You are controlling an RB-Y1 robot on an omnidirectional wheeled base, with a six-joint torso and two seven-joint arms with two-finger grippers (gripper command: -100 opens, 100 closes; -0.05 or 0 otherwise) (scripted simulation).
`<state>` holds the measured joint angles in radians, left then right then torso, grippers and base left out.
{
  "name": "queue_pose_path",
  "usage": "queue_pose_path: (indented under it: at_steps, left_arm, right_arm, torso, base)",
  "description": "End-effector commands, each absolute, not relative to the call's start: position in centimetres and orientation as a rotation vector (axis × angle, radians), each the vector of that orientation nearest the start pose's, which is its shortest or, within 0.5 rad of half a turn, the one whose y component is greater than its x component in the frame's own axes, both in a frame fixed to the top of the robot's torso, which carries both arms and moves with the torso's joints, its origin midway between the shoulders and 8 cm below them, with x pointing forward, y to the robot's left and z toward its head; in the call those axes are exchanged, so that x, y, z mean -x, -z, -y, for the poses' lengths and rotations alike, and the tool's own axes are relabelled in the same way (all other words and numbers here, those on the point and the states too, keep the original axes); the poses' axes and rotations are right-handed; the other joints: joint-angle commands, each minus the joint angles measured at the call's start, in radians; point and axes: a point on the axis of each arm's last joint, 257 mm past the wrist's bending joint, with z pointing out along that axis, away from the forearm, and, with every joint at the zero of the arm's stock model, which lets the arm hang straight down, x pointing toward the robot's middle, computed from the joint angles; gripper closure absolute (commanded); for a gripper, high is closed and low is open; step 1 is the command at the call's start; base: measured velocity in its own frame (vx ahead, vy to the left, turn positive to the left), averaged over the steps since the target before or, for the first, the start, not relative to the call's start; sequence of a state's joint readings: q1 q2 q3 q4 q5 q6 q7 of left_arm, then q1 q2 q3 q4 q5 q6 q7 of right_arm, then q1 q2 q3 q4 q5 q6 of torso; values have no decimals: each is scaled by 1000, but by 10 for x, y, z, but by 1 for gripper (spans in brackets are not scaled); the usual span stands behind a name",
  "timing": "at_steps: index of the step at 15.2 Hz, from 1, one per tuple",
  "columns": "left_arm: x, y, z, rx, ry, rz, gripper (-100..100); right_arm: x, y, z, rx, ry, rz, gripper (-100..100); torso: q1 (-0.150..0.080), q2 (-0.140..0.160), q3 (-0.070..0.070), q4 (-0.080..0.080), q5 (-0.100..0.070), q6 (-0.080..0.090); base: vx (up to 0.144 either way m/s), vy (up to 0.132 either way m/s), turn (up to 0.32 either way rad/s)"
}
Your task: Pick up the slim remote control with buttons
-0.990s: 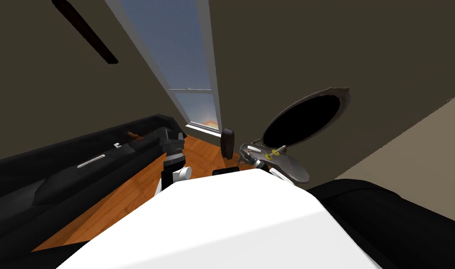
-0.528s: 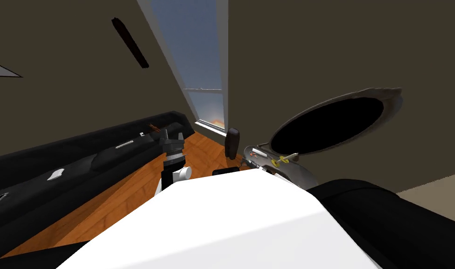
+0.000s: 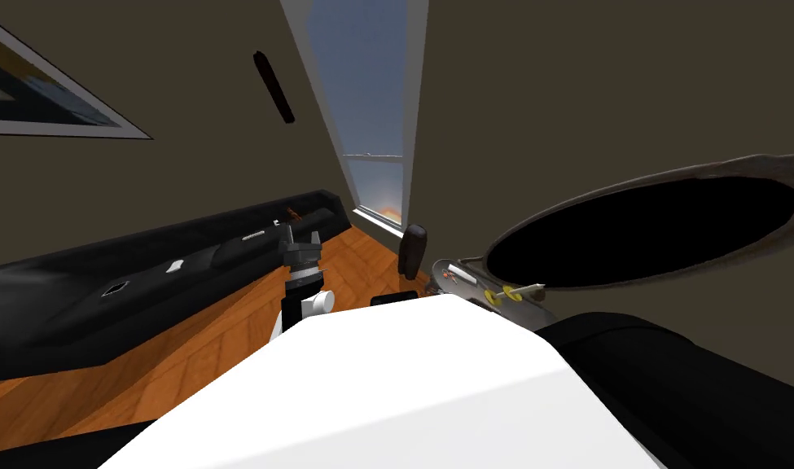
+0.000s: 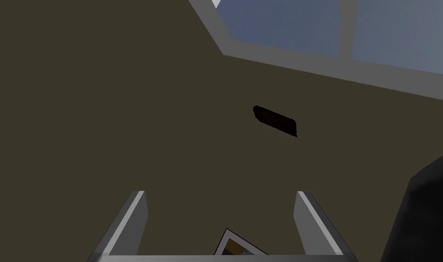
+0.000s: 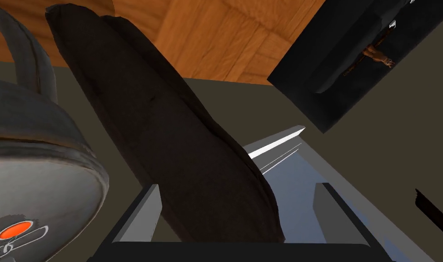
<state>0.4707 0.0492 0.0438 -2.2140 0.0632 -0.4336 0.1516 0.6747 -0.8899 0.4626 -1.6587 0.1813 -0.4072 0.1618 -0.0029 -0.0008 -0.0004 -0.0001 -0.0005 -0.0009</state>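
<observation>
A slim pale bar (image 3: 253,235), possibly the remote, lies on the seat of the black sofa (image 3: 142,281), with two small pale things (image 3: 175,265) further along it. Another short white bar (image 3: 460,275) rests on the small grey round table (image 3: 524,313), beside yellow rings (image 3: 501,295); I cannot tell which bar has buttons. My left gripper (image 3: 303,240) is raised in front of the sofa, fingers (image 4: 125,223) open and empty. My right gripper (image 5: 238,214) is open by the table's rim (image 5: 43,182), and a long dark padded thing (image 5: 170,136) crosses just ahead of its fingers.
The dark padded thing (image 3: 413,248) stands upright on the wooden floor (image 3: 224,342) between sofa and table. A big black oval with a grey rim (image 3: 643,232) rises behind the table. The black shape at my right is part of my own body; a tall window (image 3: 370,106) is ahead.
The whole head view has swung, so I have turned: more of the sofa and a wall picture have come into view, and the round table has slid right. Both arms hold their pose.
</observation>
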Motion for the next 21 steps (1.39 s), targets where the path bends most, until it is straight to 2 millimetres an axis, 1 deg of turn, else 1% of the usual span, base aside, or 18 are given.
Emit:
queue_pose_path:
  at_steps: [1, 2, 3, 4, 5, 6, 7, 8, 9, 11, 12, 13, 14, 16, 17, 19, 20, 21]
  left_arm:
    - [-366, 7, -300, 808, 1419, -633, 0]
    - [-366, 7, -300, 808, 1419, -633, 0]
    - [-366, 7, -300, 808, 1419, -633, 0]
    - [-366, 7, -300, 808, 1419, -633, 0]
    - [-366, 7, -300, 808, 1419, -633, 0]
    - [-366, 7, -300, 808, 1419, -633, 0]
    - [-366, 7, -300, 808, 1419, -633, 0]
    - [-366, 7, -300, 808, 1419, -633, 0]
    - [-366, 7, -300, 808, 1419, -633, 0]
    - [-366, 7, -300, 808, 1419, -633, 0]
    - [-366, 7, -300, 808, 1419, -633, 0]
    - [-366, 7, -300, 808, 1419, -633, 0]
    - [-366, 7, -300, 808, 1419, -633, 0]
    - [-366, 7, -300, 808, 1419, -633, 0]
    - [-366, 7, -300, 808, 1419, -633, 0]
    - [-366, 7, -300, 808, 1419, -633, 0]
    - [-366, 7, -300, 808, 1419, -633, 0]
    - [-366, 7, -300, 808, 1419, -633, 0]
  right_arm:
    - [-168, 445, 284, -301, -790, -2313, -100]
    - [-167, 446, 285, -302, -787, -2315, -100]
    - [-144, 461, 299, -280, -741, -2391, -100]
    - [-141, 464, 304, -285, -728, -2401, -100]
    - [-115, 479, 322, -264, -673, -2479, -100]
    - [-114, 481, 323, -266, -668, -2483, -100]
    - [-88, 493, 342, -244, -610, -2558, -100]
    - [-87, 494, 344, -246, -605, -2561, -100]
    - [-64, 503, 360, -220, -556, -2626, -100]
    - [-61, 505, 365, -224, -542, -2634, -100]
    - [-37, 513, 385, -201, -482, -2702, -100]
    - [-36, 513, 386, -202, -479, -2704, -100]
    - [-15, 517, 400, -175, -434, -2758, -100]
    - [-11, 519, 407, -179, -416, -2768, -100]
    - [11, 523, 425, -154, -359, -2825, -100]
    - [12, 523, 427, -155, -354, -2827, -100]
    - [31, 525, 442, -130, -305, -2876, -100]
    - [33, 525, 446, -132, -295, -2881, -100]
  torso:
    - [0, 0, 0, 0, 0, 0]
    - [0, 0, 0, 0, 0, 0]
    - [-1, 0, 0, 0, 0, 1]
    - [-1, 0, 0, 0, 0, 0]
    - [-1, 0, 0, 0, 0, 0]
    - [-1, 0, 0, 0, 0, 0]
    - [-2, 0, 0, 0, 0, 0]
    - [-2, -1, 0, 0, 0, 0]
    - [-2, -1, 0, 0, 0, 0]
    - [-3, -1, -1, 0, 0, 0]
    - [-2, -1, -1, 0, -1, 1]
    - [-2, -1, -1, 0, 0, 0]
    - [-2, -1, -1, 0, 0, 0]
    - [-3, -1, -1, 0, 0, 0]
    - [-2, -1, -1, 0, -1, 1]
    - [-2, -2, -1, 0, 0, 0]
    - [-2, -2, -1, 0, 0, 1]
    - [-2, -2, -1, 0, 0, 0]
  base:
    - [-1, -20, 384]
    - [-1, -25, 138]
    - [-2, -20, 254]
    - [-2, -25, 312]
    - [-2, -29, 399]
    - [0, -35, 379]
    - [3, -37, 477]
    - [0, -44, 375]
    - [3, -45, 385]
    - [4, -46, 247]
    - [8, -33, 260]
    - [4, -35, 311]
    - [-3, -44, 396]
    - [-3, -46, 244]
    - [7, -37, 301]
    - [3, -38, 210]
    - [2, -34, 266]
    - [2, -43, 316]
